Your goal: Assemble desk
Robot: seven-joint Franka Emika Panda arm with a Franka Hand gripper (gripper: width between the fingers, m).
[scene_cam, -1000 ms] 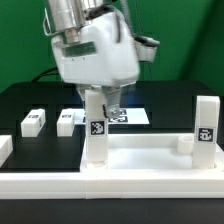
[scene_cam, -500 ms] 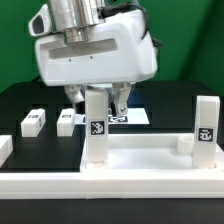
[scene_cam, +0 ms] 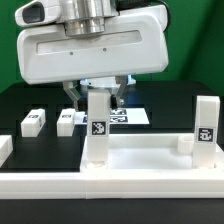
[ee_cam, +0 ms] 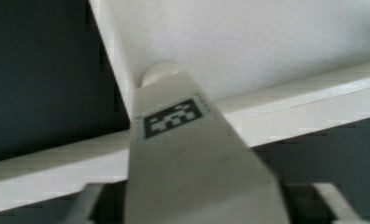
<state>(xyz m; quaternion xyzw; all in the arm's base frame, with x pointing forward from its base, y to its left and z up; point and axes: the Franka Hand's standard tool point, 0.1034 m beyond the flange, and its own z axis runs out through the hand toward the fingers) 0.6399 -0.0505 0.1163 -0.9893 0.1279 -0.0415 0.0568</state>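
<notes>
Turned further round since a second ago, gripper [scene_cam: 97, 98] showing its wide face to the exterior view. Straddled the top of the upright leg [scene_cam: 97, 135], one finger on each side; could not tell if clamped or loose. Found that leg standing on the desk panel [scene_cam: 150, 165], at its corner on the exterior view's left. Found a second leg [scene_cam: 205, 125] upright at the corner on that view's right.
</notes>
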